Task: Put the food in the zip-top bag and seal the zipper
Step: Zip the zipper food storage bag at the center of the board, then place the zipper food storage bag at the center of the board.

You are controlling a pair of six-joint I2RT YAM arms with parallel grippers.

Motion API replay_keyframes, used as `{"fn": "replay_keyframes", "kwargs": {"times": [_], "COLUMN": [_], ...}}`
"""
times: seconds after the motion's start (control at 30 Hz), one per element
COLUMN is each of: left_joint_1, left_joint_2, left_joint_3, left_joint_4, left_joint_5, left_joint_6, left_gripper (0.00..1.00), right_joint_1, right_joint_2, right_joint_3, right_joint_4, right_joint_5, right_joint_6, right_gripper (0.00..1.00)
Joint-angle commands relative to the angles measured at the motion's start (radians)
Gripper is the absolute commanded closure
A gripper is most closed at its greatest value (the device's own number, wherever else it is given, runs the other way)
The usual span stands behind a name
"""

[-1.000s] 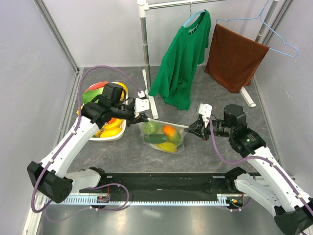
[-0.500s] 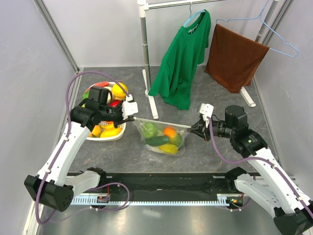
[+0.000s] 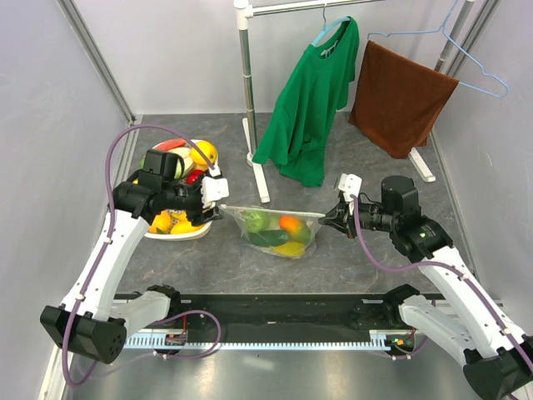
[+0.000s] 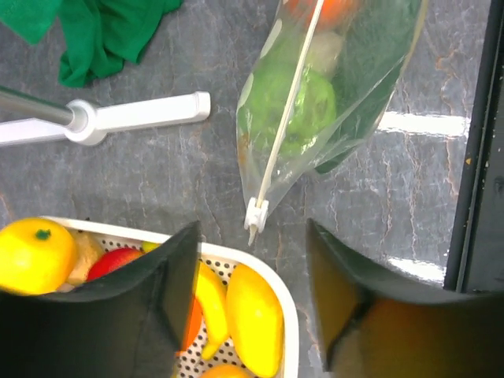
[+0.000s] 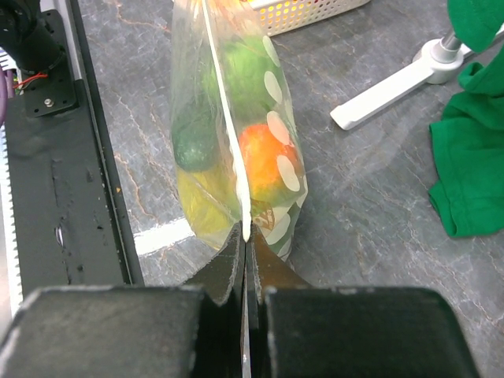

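The zip-top bag [image 3: 275,229] hangs between the two arms, holding green, orange and yellow food [image 5: 264,169]. Its zipper [image 4: 287,110] runs as a white strip along the top edge and ends in a small white slider [image 4: 256,214]. My right gripper [image 5: 246,240] is shut on the right end of the zipper edge [image 3: 326,218]. My left gripper [image 4: 252,230] stands open just short of the slider, touching nothing, above the rim of the white tray [image 4: 276,272]. More food [image 3: 200,154] lies in that tray [image 3: 179,232].
A white clothes rack stands behind the bag, its foot [image 3: 258,179] reaching toward the bag. A green shirt [image 3: 312,100] and a brown towel [image 3: 400,96] hang from it. A black rail [image 3: 275,312] runs along the near edge. Grey walls close both sides.
My left gripper slid left along the zipper to the bag's left end, then opened and let go of the slider. The right gripper kept its grip and place.
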Motion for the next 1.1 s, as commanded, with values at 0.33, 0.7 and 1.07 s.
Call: {"fn": "replay_keyframes", "kwargs": {"times": [0.33,0.7,1.07], "left_joint_1": [-0.326,-0.365,-0.324], "left_joint_2": [0.119,0.225,0.369], "left_joint_3": [0.077,0.119,0.325], "left_joint_4": [0.191,0.255,0.373], "left_joint_5": [0.0,-0.013,-0.089], "left_joint_6": [-0.251,-0.334,-0.537], "left_gripper": [0.19,0.98,0.98], "right_joint_1": [-0.004,-0.005,-0.108], "right_joint_2": [0.024,-0.002,0.077], "right_joint_3": [0.055,0.053,0.139], "right_joint_4": [-0.002,-0.003,0.237], "right_joint_5": [-0.101,-0.081,0.072], "right_joint_6": [-0.029,0.048,0.662], "right_gripper": [1.0,0.99,0.02]}}
